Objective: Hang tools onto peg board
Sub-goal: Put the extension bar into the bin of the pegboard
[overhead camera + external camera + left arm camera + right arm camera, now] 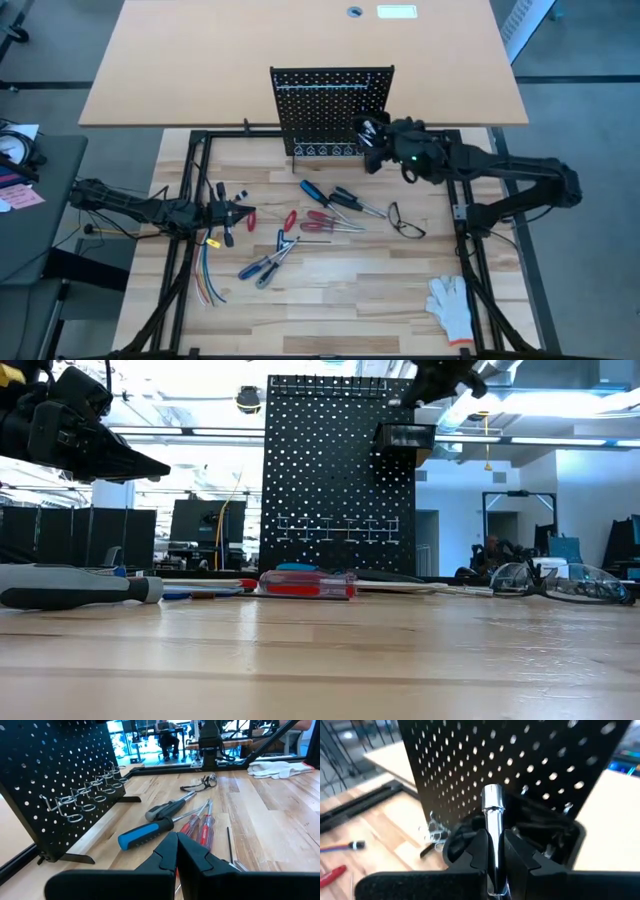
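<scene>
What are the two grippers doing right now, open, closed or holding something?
Left gripper: shut, empty, above the tools on the table.
Right gripper: shut on a silver metal bit, at the peg board's black bin.

Grey floor [580, 60] surrounds a tan desk [200, 60]; bright ceiling lights [560, 400] overhead

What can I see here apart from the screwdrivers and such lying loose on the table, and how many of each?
Peg board: 1
Safety glasses: 1
White glove: 1
Bundle of coloured wires: 1
Silver metal tool, held in the jaws of the right gripper by the board: 1
Total: 5
</scene>
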### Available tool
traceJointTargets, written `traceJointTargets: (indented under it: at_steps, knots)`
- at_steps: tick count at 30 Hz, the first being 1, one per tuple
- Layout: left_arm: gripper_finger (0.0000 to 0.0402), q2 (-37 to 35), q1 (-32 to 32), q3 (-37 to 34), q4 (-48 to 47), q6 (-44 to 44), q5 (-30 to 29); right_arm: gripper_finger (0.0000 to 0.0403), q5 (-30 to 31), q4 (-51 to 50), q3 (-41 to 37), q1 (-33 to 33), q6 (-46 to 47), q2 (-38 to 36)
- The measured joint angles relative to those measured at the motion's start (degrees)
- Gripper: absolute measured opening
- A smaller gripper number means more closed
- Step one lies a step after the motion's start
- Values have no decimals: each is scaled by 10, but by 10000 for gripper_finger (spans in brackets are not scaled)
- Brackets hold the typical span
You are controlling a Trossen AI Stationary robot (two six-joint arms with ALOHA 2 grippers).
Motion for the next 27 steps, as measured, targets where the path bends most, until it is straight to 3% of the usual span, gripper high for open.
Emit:
traceJointTargets:
  at_steps: [12,27]
  knots:
    - [0,0,0,0,0,0,0,37,-19,-69,53,-46,3,69]
    - [0,0,0,0,0,0,0,60,-33,-82,54,-56,13,71]
